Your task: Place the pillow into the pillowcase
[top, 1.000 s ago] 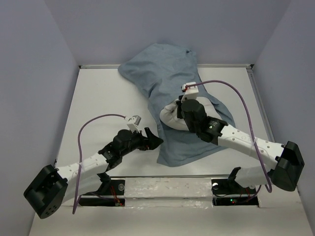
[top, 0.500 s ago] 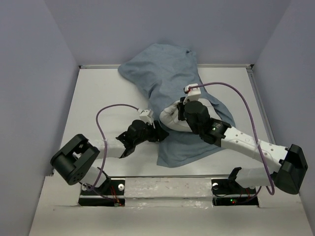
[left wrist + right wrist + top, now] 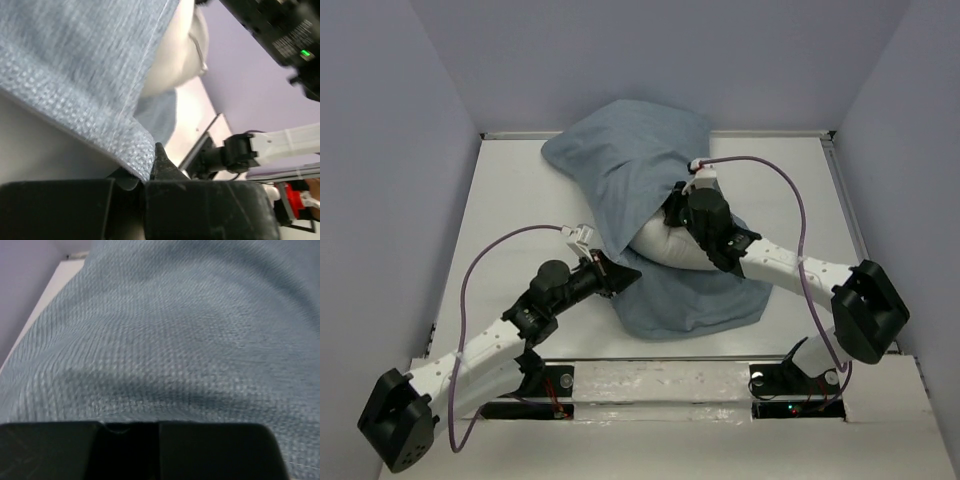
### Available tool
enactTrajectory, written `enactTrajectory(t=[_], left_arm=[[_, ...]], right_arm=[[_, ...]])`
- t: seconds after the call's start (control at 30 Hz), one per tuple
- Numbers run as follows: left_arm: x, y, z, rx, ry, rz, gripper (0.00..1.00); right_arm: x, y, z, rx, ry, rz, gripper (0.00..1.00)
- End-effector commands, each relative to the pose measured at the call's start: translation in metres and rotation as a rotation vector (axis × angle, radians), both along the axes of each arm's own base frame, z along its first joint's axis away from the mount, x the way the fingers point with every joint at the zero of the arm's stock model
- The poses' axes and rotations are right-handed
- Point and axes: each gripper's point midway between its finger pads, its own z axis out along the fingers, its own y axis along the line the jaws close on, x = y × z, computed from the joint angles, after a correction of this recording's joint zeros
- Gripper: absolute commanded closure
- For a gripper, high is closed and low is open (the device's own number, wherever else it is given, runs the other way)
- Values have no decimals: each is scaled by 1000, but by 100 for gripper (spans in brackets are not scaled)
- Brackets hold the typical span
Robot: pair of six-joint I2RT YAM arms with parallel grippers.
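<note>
The blue-grey pillowcase (image 3: 625, 160) lies bunched from the table's back nearly to its front edge, draped over the white pillow (image 3: 665, 248), which bulges out of its near opening. My left gripper (image 3: 620, 272) is shut on the pillowcase's lower edge, just left of the pillow. In the left wrist view the pillowcase (image 3: 75, 65) hem runs into the shut left gripper (image 3: 150, 172), with the pillow (image 3: 172, 55) behind it. My right gripper (image 3: 672, 205) sits above the pillow, shut on the upper cloth. Pillowcase (image 3: 175, 330) weave fills the right wrist view down to the right gripper (image 3: 150, 424).
The white table (image 3: 510, 210) is walled by lilac panels on three sides. A purple cable (image 3: 790, 200) loops from the right arm, another (image 3: 480, 275) from the left. Both arm bases stand at the near edge.
My left gripper went from open to shut, taking the pillowcase's near edge. The right arm swung back and left, and the pillowcase now bulges higher over the pillow.
</note>
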Motion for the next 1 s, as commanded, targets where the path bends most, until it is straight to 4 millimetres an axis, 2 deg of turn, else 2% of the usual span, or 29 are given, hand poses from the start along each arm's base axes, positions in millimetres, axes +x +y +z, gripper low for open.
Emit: enactTrajectory(t=[0.0, 0.1, 0.13, 0.17, 0.2, 0.23, 0.27, 0.3, 0.37, 0.4, 0.43, 0.47, 0.5, 0.53, 0.57, 0.63, 0.73, 0.77, 0.83, 0.87, 0.9, 0.93, 0.97], left_arm=[[-79, -9, 100, -306, -126, -349, 100], [-89, -4, 96, -319, -112, -377, 100], [-88, -3, 92, -305, -113, -366, 100], [-81, -2, 80, -264, -83, -337, 100], [-73, -1, 75, -232, -94, -312, 100], [-70, -1, 72, -215, -91, -314, 100], [-65, -2, 71, -202, -97, -303, 100], [-58, -6, 72, -178, -101, -309, 100], [-53, -11, 79, -167, -112, -328, 100], [-52, -14, 95, -178, -140, -345, 100], [-51, -17, 101, -192, -142, -357, 100], [-55, -17, 109, -208, -153, -376, 100], [-60, -15, 117, -225, -169, -385, 100], [-65, -13, 120, -236, -166, -397, 100], [-69, -10, 122, -245, -164, -400, 100], [-76, -4, 117, -244, -145, -403, 100], [-83, 2, 113, -251, -140, -403, 100], [-83, 2, 103, -241, -118, -402, 100], [-81, 3, 93, -223, -99, -389, 99], [-80, 3, 85, -209, -78, -381, 94], [-76, 3, 81, -195, -68, -362, 87], [-68, 5, 68, -145, -43, -315, 71], [-62, 7, 77, -126, -69, -281, 59]], right_arm=[[54, -65, -11, -101, 19, -235, 100], [57, -88, 21, -142, -18, -347, 100], [56, -91, 43, -120, -45, -364, 100], [44, -94, 73, -73, -92, -356, 100], [35, -92, 89, -43, -122, -348, 100], [17, -75, 94, -51, -152, -310, 100], [15, -82, 100, -49, -179, -333, 100], [-2, -51, 105, -41, -225, -262, 100], [-16, -6, 69, -93, -204, -164, 100], [-15, 14, 48, -112, -190, -131, 100], [-5, 36, -21, -196, -90, -107, 100], [5, 43, -44, -227, -46, -110, 100], [20, 41, -92, -237, 53, -109, 100], [25, 37, -102, -205, 94, -114, 100], [30, 30, -104, -163, 121, -122, 100], [36, 8, -82, -79, 87, -135, 100], [45, -14, -42, -91, 2, -163, 100], [42, -15, -23, -82, -25, -152, 100], [37, -11, -12, -93, -49, -94, 100], [33, -8, -13, -93, -45, -65, 94], [28, -4, -12, -88, -41, -27, 83], [13, 4, -28, -95, 21, 60, 59], [0, 2, -33, -104, 64, 100, 36]])
